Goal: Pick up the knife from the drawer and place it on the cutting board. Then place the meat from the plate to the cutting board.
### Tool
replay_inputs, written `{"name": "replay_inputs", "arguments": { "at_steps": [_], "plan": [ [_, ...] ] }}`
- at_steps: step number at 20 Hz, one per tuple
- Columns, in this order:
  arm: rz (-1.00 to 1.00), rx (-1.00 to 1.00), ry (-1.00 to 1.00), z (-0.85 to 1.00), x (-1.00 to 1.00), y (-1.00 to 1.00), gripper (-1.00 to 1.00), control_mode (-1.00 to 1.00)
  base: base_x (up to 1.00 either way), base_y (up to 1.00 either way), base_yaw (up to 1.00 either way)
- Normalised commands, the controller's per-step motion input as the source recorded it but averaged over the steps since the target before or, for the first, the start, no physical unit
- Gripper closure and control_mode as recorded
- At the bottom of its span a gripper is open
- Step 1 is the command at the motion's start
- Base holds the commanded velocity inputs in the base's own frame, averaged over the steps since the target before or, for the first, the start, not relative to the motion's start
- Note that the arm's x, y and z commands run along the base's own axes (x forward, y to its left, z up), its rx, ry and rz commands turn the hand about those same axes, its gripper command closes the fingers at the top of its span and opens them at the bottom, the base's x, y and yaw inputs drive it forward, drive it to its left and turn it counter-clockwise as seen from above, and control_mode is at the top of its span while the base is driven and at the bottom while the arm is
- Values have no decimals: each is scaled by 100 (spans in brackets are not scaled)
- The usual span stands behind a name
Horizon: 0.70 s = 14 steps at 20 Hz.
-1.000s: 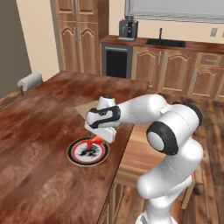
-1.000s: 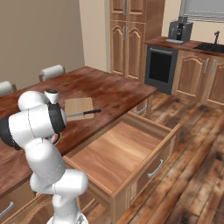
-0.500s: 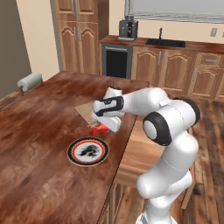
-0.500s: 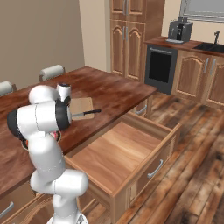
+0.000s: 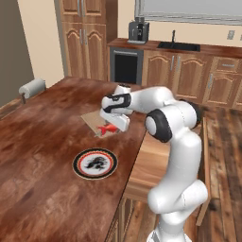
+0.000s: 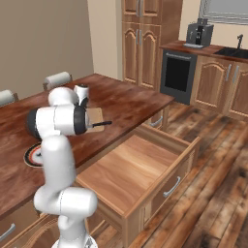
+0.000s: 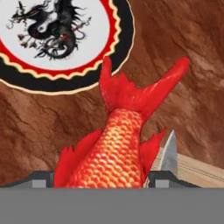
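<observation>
Your arm [image 5: 175,142] is glossy white, built of rounded, tube-like segments that swell at each joint. You can see dark grey, almost black discs capping the joints, the largest on the elbow and shoulder. The hand [image 5: 116,105] is a white block with a black band across it. It all rises from a bulbous white pedestal.

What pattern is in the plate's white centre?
A black dragon-like figure on the plate, clearest in the hand view.

Arm pose: folded back, reaching toward 11 o'clock in the left base view.
Gripper [image 5: 111,127] points down; its jaws clamp a load.
</observation>
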Motion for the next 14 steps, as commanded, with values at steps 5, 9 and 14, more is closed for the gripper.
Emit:
{"name": "replay_inputs", "arguments": {
  "at_steps": [5, 9, 14],
  "plan": [
    [-1, 0, 0, -4, 62, 0, 100, -100, 0, 0, 0],
    [-2, -1, 0, -7, 56, 0, 100, -100, 0, 0, 0],
    [-2, -3, 1, -21, 57, 0, 100, -100, 0, 0, 0]
  ]
}}
